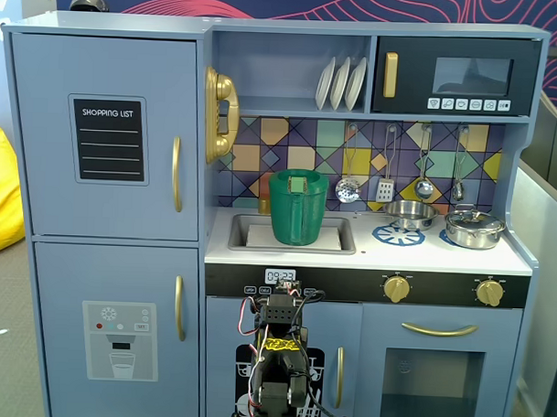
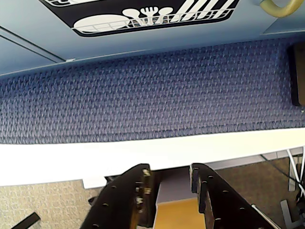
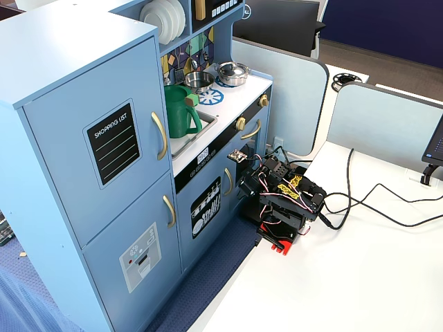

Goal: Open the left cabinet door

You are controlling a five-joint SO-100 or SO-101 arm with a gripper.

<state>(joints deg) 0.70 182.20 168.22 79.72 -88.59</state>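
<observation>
Wrist view: gripper [image 2: 170, 183] jaws slightly apart, empty, aimed down at blue carpet [image 2: 143, 90] below the small dishware door [image 2: 157, 28]. Arm [image 3: 280, 197] folded low on white table [image 3: 346, 277], in front of that door. Left cabinet door [image 1: 105, 134] w/ chalkboard + gold handle [image 1: 176, 174] is up-left of arm, shut, above ice-dispenser door [image 1: 119, 331].

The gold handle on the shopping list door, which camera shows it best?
The front-on fixed view: the gold handle stands whole and unobstructed on the closed left cabinet door. The angled fixed view shows it too, foreshortened. The wrist view misses it, showing only carpet and a lower door.
</observation>
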